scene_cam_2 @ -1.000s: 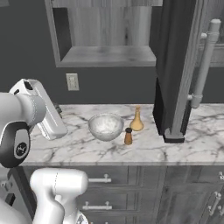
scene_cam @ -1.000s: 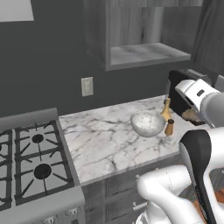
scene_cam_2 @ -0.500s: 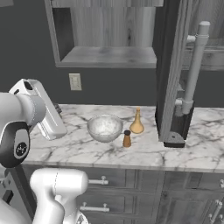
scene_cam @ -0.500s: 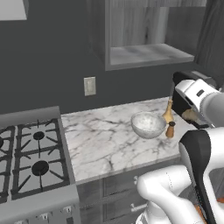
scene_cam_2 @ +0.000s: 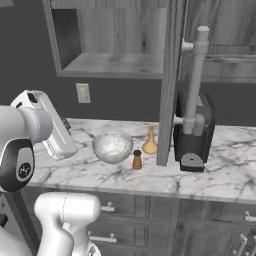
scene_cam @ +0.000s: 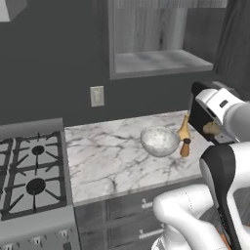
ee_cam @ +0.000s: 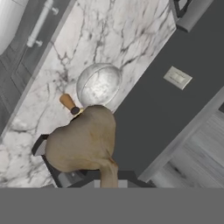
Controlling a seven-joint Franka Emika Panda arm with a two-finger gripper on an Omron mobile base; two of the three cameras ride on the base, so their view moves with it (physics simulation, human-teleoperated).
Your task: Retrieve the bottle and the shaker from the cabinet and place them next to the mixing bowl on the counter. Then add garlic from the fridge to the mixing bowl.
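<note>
My gripper (scene_cam: 210, 128) is shut on the garlic (ee_cam: 83, 140), a pale tan lump (scene_cam: 211, 128), and hangs above the right end of the white marble counter (scene_cam: 107, 156). Below it lie the glassy mixing bowl (ee_cam: 99, 83), also seen on the counter (scene_cam: 158, 140) (scene_cam_2: 113, 146). Just right of the bowl stand the golden bottle (scene_cam: 184, 129) (scene_cam_2: 150, 141) and the short shaker (scene_cam: 185, 147) (scene_cam_2: 137, 160) (ee_cam: 68, 103). The garlic hides my fingertips in the hand view. The grey cabinet (scene_cam_2: 110, 35) niche above holds nothing visible. The grey cabinet door (scene_cam_2: 169, 85) stands open, edge-on.
A gas stove (scene_cam: 29, 171) adjoins the counter on the left. A wall outlet (scene_cam: 97, 95) sits on the dark backsplash. A dark countertop machine (scene_cam_2: 192, 145) stands right of the bottle, behind the cabinet door's long grey handle (scene_cam_2: 196, 80). Grey drawers (scene_cam_2: 150, 220) run below the counter.
Both base views have shifted slightly, so the camera moved. The cabinet door now shows more edge-on. The arm keeps its pose, and the garlic stays in the grip.
</note>
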